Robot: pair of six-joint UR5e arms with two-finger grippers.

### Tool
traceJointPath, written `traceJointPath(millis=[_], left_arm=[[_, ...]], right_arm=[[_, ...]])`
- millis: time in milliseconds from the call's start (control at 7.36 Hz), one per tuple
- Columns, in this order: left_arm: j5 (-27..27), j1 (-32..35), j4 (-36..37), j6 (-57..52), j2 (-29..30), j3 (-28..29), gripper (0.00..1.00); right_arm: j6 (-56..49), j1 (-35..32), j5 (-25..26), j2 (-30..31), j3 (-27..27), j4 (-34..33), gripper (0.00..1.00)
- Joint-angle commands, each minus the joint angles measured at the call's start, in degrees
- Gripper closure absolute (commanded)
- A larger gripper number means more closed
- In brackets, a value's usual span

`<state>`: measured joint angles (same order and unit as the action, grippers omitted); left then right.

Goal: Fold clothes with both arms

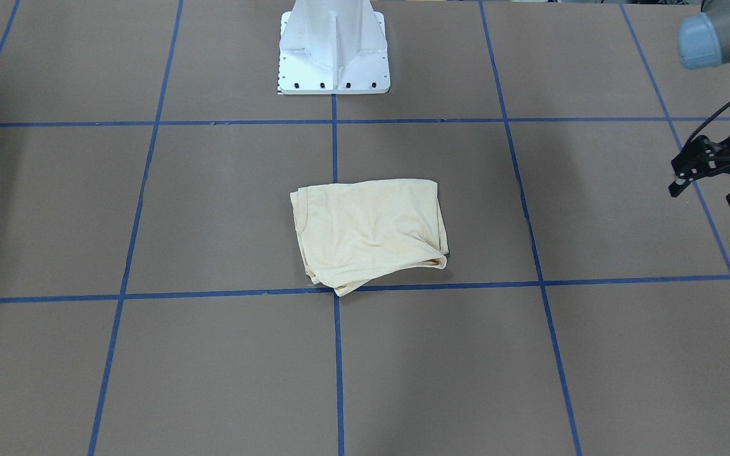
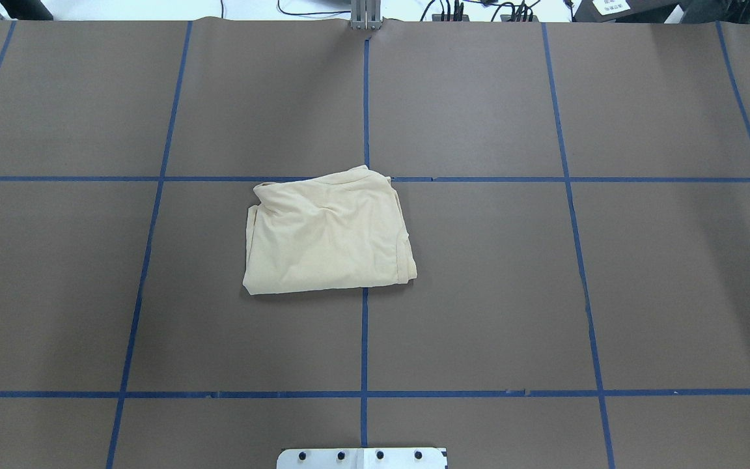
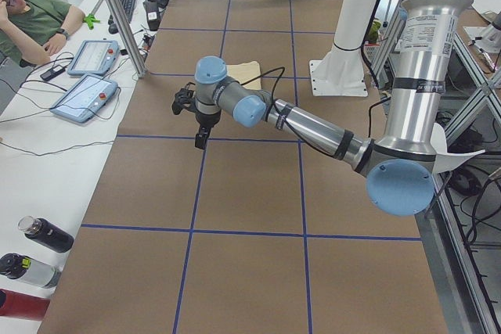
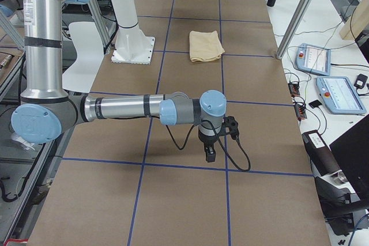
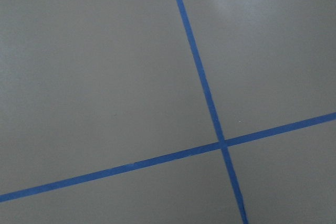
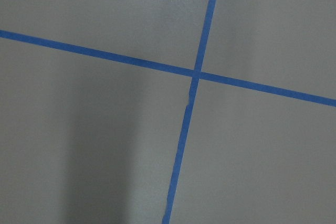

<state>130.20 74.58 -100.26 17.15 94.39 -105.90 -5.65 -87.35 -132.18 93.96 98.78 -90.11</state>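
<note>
We note folded T-shirt (image 1: 368, 228) well apart from left gripper (image 1: 704, 194), fingers spread; right gripper (image 4: 211, 156) finger state: open.

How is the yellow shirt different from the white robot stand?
The T-shirt is pale cream-yellow cloth, soft and wrinkled; the pedestal base is white, hard and smooth. The T-shirt lies folded flat in the middle of the table; the pedestal base stands upright at the robot's edge. Both rest on the brown table, on its middle blue tape line.
</note>
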Motion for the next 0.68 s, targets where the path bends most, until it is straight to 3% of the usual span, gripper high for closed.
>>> traceJointPath(millis=[0,272,544], left_arm=[[0.23,7.31,0.42,-13.25,-4.45,2.62,0.0],[0.67,10.4,0.42,-16.27,-9.64,0.96,0.0],[-0.12,11.89,0.86,-16.01,-10.45,2.97,0.0]], right_arm=[[1.16,-0.89,0.25,0.79,1.15,-0.07,0.0],[4.59,-0.63,4.02,0.79,2.47,-0.07,0.0],[4.69,-0.63,3.69,1.14,2.39,0.02,0.0]])
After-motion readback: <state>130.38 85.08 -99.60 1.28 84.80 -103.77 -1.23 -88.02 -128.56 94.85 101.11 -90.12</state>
